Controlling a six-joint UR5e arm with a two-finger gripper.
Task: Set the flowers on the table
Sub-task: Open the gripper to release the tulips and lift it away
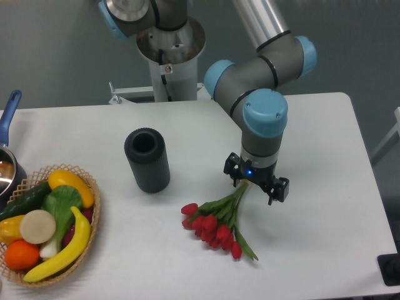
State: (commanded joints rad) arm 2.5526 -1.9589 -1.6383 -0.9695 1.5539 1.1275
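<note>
The flowers, a bunch of red tulip buds with green stems and leaves, lie on the white table right of centre. The buds point toward the front left and the stem ends point up toward the gripper. My gripper points straight down over the stem ends. Its two black fingers stand apart on either side of the stems, so it looks open. The arm's wrist hides the very ends of the stems and any contact there.
A dark grey ribbed cylinder vase stands upright left of the flowers. A wicker basket of fruit and vegetables sits at the front left corner. A blue-handled pot is at the left edge. The arm's base stands behind the table.
</note>
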